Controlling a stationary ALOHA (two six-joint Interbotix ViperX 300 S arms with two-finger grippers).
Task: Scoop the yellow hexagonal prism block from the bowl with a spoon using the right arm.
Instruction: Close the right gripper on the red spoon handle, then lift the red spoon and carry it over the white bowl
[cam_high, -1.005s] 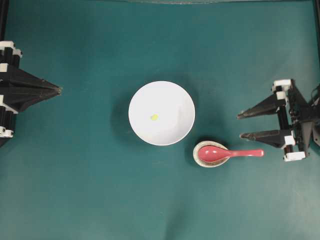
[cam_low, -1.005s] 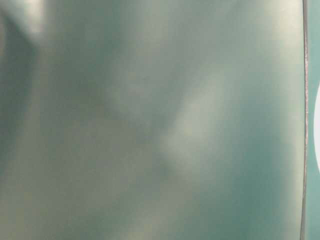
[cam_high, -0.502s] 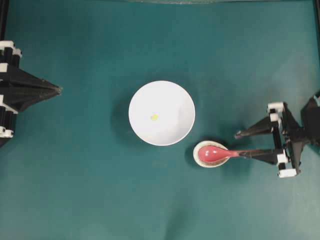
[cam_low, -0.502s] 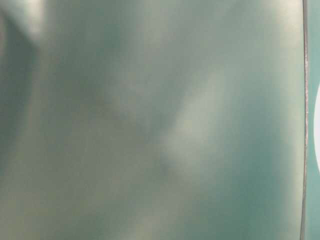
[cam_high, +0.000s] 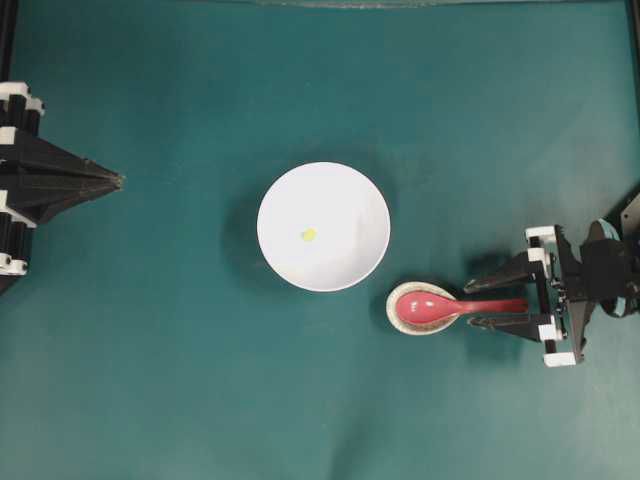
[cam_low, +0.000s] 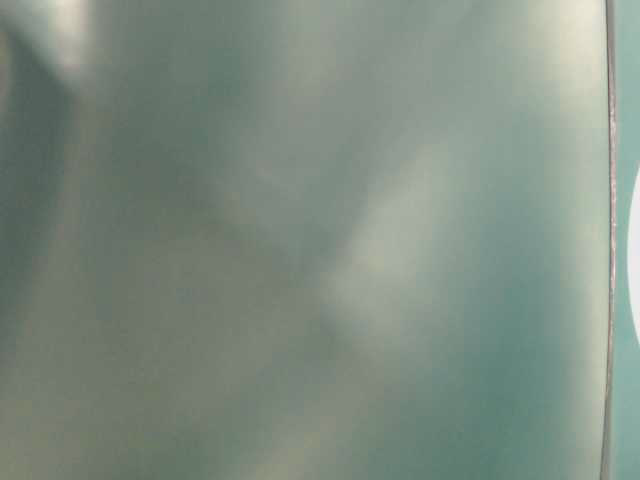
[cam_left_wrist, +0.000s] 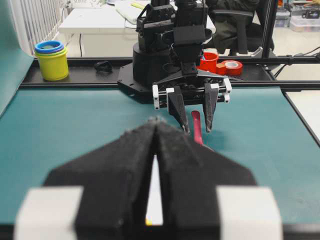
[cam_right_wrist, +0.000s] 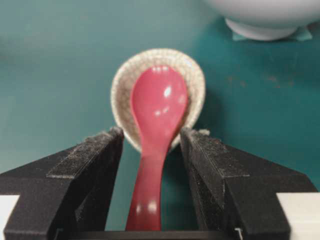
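R gripper (cam_high: 477, 304) straddling spoon (cam_high: 450, 307) handle, not clamped.

R fingers (cam_right_wrist: 90, 170) wide apart, one each side of handle, gaps visible both sides in R wrist view; handle end reaching back betw. them. Spoon scoop resting in small speckled dish (cam_high: 402, 321), just below-right of white bowl (cam_high: 345, 190) in overhead view, dish near bowl rim but apart. Yellow block (cam_high: 309, 235) lying inside bowl, approx. centre, slightly left. L gripper (cam_high: 118, 181) far left over teal table (cam_high: 200, 380), well apart from bowl, fingers pressed together, holding nothing. Table-level view blurred, only sliver of bowl at R edge.
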